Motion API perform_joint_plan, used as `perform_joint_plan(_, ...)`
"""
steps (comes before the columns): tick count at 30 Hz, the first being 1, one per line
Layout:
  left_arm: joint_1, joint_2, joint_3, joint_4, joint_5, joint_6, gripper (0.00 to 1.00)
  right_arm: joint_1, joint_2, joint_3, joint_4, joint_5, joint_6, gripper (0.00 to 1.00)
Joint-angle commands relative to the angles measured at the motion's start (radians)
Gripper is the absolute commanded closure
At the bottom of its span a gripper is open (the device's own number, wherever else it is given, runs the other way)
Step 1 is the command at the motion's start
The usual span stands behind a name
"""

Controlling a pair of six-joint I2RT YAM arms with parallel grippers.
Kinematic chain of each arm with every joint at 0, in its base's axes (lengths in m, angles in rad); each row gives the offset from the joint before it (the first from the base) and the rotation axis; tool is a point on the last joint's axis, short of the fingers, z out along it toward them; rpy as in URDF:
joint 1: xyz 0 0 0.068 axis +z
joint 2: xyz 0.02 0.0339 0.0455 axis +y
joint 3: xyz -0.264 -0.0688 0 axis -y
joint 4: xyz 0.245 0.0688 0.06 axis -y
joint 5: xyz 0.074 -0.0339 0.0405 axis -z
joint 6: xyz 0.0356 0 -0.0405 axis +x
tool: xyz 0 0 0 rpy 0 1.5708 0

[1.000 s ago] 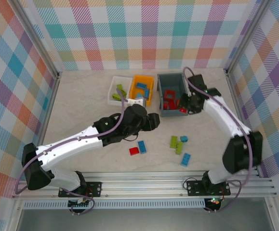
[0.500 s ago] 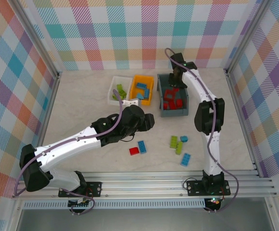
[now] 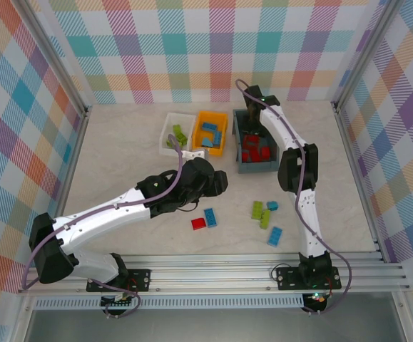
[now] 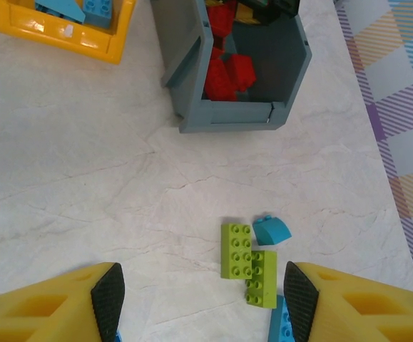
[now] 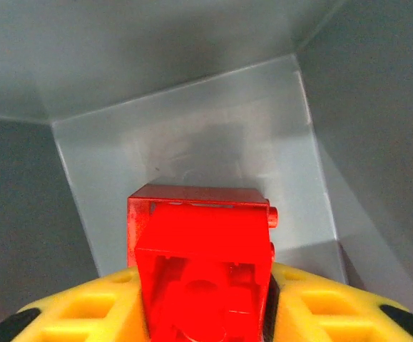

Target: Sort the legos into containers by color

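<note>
My right gripper point(image 5: 202, 317) is inside the dark grey bin point(image 5: 192, 164), shut on a red lego point(image 5: 200, 249) that sits tilted between its yellow fingers. From above, that gripper point(image 3: 252, 120) hangs over the far end of the grey bin point(image 3: 272, 165), which has several red legos point(image 3: 252, 151) in it. My left gripper point(image 4: 204, 303) stands open and empty above the table, with two lime green legos point(image 4: 235, 250) and a blue curved lego point(image 4: 271, 230) ahead of its fingertips. In the top view it point(image 3: 224, 179) hovers near the middle.
The orange bin point(image 3: 200, 122) holds blue legos and the white tray point(image 3: 168, 127) holds green ones. Loose on the table lie a red lego point(image 3: 198, 223), a blue one point(image 3: 210, 216), two green ones point(image 3: 257, 209) and another blue one point(image 3: 275, 236).
My right arm has swung from the grey bin's right side up over its far end and down into it. The left arm has barely moved.
</note>
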Motion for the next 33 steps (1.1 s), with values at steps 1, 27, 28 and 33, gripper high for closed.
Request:
perform_joint_plan(1, 0.010, -0.043, -0.002, -0.050, -0.023, -0.018, 0.37, 0.014, -0.077, 0.009, -0.015, -0.008, 0.007, 0.50)
perform_joint_plan(27, -0.099, 0.404, 0.203, -0.037, 0.190, -0.026, 0.34, 0.267, -1.512, -1.245, 0.063, -0.184, 0.160, 0.43)
perform_joint_plan(28, -0.100, 0.454, 0.240, -0.043, 0.187, -0.031, 0.33, 0.268, -1.560, -1.269, 0.032, -0.181, 0.176, 0.43)
perform_joint_plan(33, -0.096, 0.697, 0.465, -0.126, 0.150, -0.012, 0.27, 0.268, -1.711, -1.314, -0.051, -0.178, 0.204, 0.42)
